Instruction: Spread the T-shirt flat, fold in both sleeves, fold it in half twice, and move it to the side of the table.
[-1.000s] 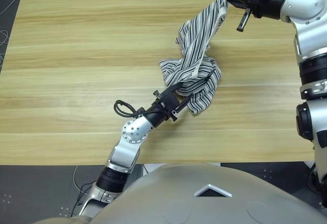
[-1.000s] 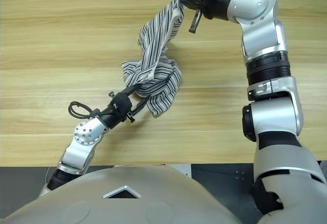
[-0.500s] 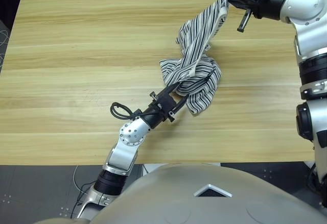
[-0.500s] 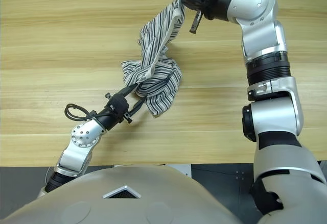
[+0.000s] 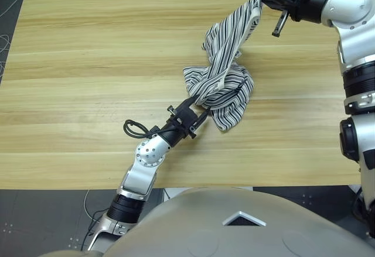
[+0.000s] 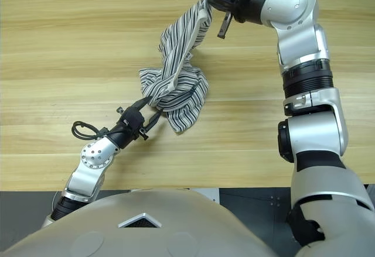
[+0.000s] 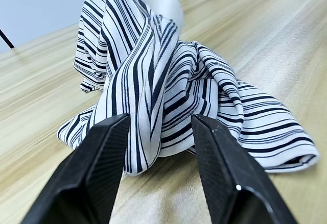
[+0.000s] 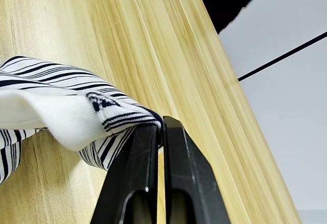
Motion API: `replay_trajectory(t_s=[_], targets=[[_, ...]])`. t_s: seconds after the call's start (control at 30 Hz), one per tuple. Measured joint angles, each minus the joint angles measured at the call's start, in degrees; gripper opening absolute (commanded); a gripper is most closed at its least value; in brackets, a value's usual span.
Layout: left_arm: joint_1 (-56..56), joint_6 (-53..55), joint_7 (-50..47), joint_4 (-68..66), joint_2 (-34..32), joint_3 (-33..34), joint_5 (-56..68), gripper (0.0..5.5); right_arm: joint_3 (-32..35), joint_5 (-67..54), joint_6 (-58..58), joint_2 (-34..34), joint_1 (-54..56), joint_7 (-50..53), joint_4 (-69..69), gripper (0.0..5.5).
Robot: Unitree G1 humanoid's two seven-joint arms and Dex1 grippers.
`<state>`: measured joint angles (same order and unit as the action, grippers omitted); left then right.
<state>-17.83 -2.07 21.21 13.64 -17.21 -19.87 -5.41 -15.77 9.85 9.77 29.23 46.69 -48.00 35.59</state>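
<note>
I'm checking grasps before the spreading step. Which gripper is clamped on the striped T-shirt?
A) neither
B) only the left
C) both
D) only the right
D: the right gripper is pinched shut on a fold of the T-shirt, holding it up off the table, while the left gripper has its fingers spread open at the heap's near edge.

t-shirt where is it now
Left eye view: striped T-shirt bunched right of centre on the table, far end held up by the right gripper, open left gripper at its near edge.
</note>
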Motion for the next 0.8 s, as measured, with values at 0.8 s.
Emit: replay_trajectory(t_s=[0.8], targets=[[4.28, -1.93, -1.88, -7.29, 2.03, 1.11, -1.04, 1.26, 0.00, 0.09, 0.57, 0.01, -0.01, 0.18, 0.59, 0.10]])
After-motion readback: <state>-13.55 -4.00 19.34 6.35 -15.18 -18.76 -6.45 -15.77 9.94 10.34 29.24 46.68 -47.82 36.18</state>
